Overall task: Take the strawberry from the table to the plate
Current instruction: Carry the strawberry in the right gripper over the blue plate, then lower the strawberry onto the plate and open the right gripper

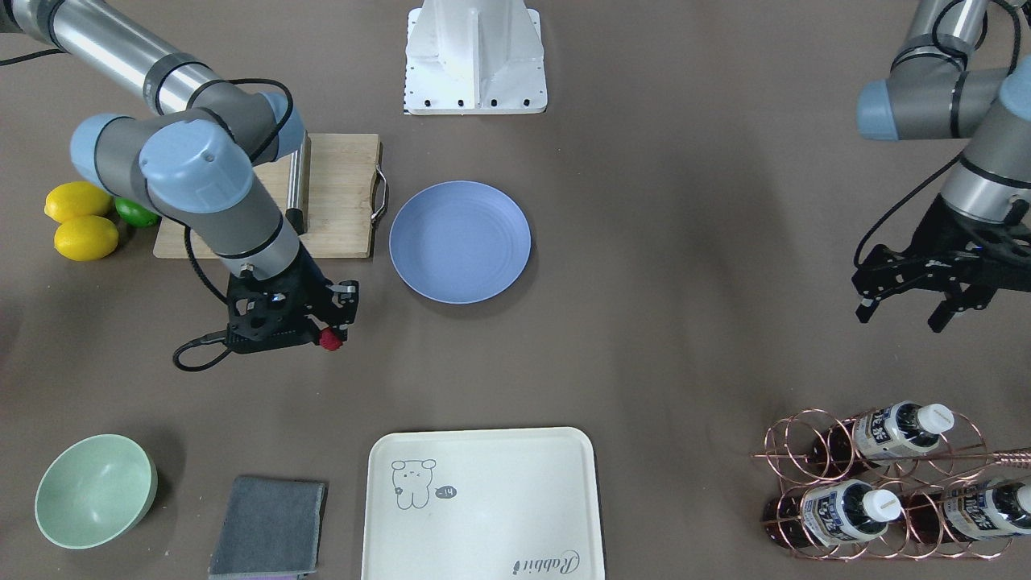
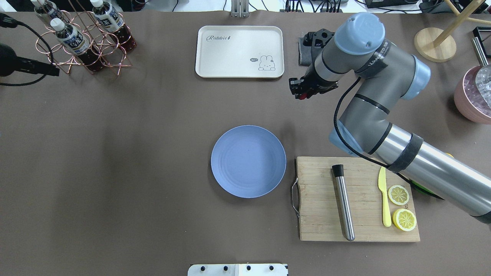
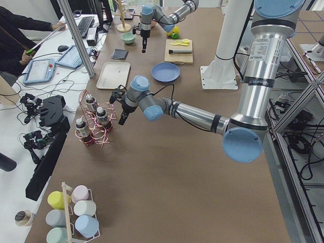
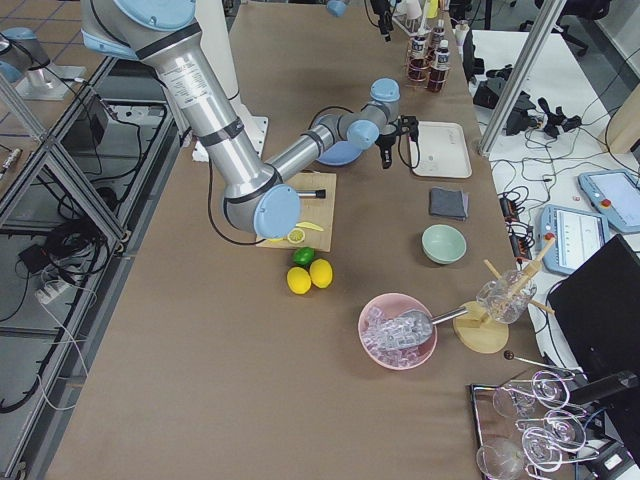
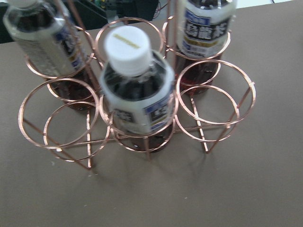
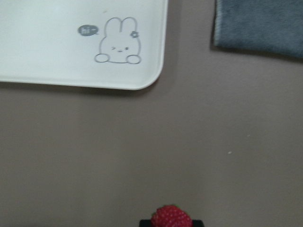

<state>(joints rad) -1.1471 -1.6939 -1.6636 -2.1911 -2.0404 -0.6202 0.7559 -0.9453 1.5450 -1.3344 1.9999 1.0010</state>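
We noted wide, matte, brown-grey tabletop (image 2: 115,153). On it lay:
- blue-grey plate (image 2: 248,161) mid-table
- wooden cutting board (image 2: 314,199) just beside plate
- cream tray (image 2: 230,53)
- grey cloth (image 1: 268,528) beside tray
- mint bowl (image 1: 95,491) near cloth
- two lemons (image 1: 86,238) and lime (image 1: 135,212) by board
- copper bottle rack (image 1: 773,456) well apart

Dark-red strawberry (image 1: 329,341), blue-grey plate (image 1: 459,242)

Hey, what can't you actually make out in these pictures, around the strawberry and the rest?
Strawberry: right wrist view, bottom edge cuts off its lower half and the grip on it.
Lime: front-facing view, right arm covers part of it.
Lemon slices: front-facing view, hidden behind the same arm.
Bottle labels: left wrist view, blurred, unreadable.
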